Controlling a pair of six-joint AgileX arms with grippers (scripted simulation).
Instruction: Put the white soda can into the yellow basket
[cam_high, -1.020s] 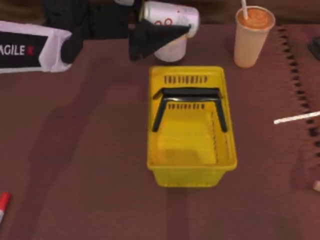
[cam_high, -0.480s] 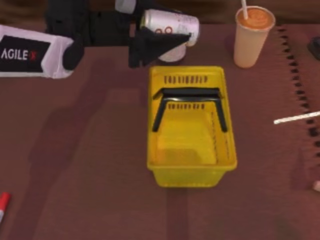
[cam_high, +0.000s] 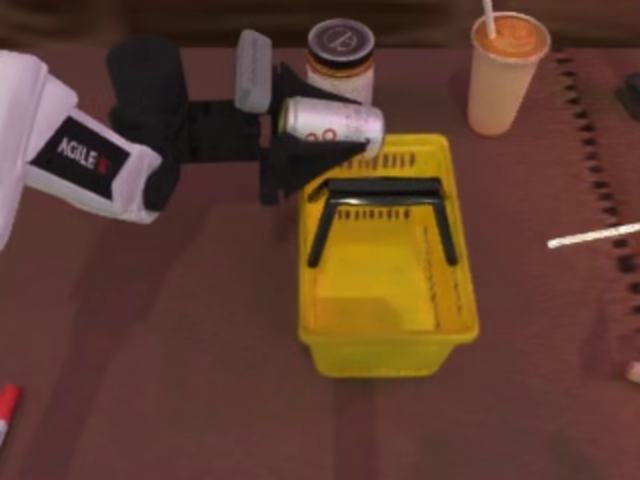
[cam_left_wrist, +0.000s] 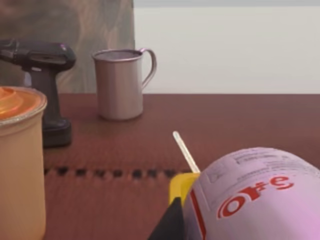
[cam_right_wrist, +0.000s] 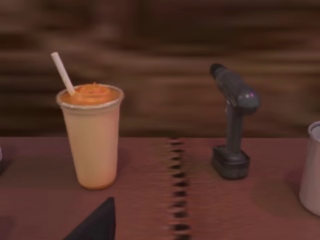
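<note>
Above the yellow basket's far left corner, the left gripper holds the white soda can sideways, jaws clamped across it, pressing against the rim.

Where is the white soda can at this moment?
In the top view, the white soda can lies sideways in the left pincer, above the far left corner of the yellow basket, just in front of the dark-lidded jar.
</note>
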